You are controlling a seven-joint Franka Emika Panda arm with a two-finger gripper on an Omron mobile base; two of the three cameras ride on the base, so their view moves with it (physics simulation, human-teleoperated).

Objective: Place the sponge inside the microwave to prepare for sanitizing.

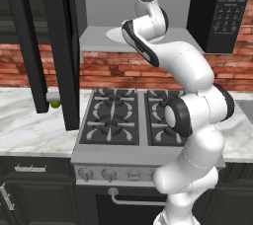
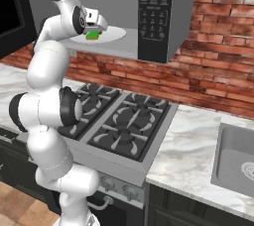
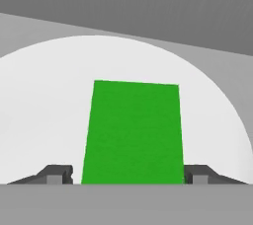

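Observation:
The microwave (image 2: 156, 17) hangs above the stove with its door (image 1: 54, 46) swung open to the left. On the pale round plate (image 2: 116, 34) inside lies the sponge (image 2: 92, 35), a bright green block. My gripper (image 2: 94, 28) reaches into the cavity right over it. In the hand view the sponge (image 3: 132, 130) rests flat on the plate (image 3: 39, 110) between my two fingertips. My gripper (image 3: 128, 174) is open, with a thin gap showing beside the left finger (image 3: 59, 173). The keypad strip (image 1: 225, 12) stands at the right.
A gas stove (image 1: 131, 115) sits directly below the microwave, set into a marble counter (image 1: 29, 125). A small green ball (image 1: 55, 104) lies behind the open door's lower edge. A sink (image 2: 238, 163) is at the far right. A brick wall backs the counter.

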